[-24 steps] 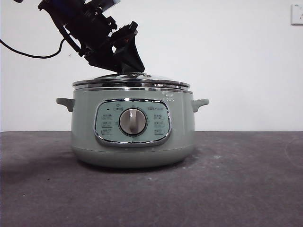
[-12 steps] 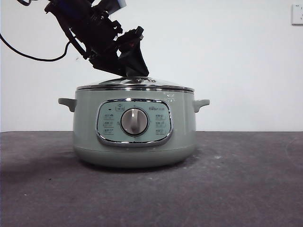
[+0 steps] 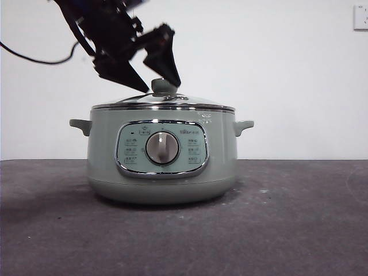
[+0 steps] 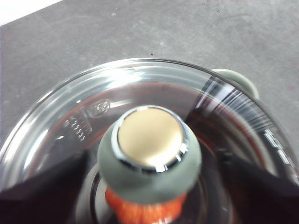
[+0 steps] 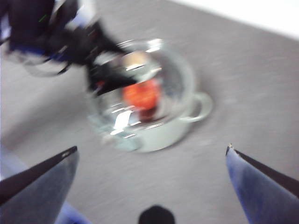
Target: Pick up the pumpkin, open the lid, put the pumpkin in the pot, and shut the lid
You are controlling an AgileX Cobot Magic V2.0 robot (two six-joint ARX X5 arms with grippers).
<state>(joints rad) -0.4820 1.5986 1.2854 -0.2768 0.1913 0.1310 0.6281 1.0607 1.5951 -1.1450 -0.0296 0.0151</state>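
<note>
1. Lid (image 3: 164,101): domed glass, chrome rim, sage-green knob (image 4: 149,154) with a pale metallic cap; sits level on the pot (image 3: 162,161), knob pointing straight up
2. Pumpkin (image 5: 141,93): orange-red, inside the pot, seen through the glass
3. Left gripper (image 3: 157,87): jaws spread either side of the knob, not touching
4. Right gripper (image 5: 152,154): wide open, high above the table (image 3: 299,230)

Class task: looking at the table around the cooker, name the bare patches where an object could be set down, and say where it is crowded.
Bare grey table lies in front of the pot and at both sides. Crowded: above the lid, where the open left gripper straddles the knob.
</note>
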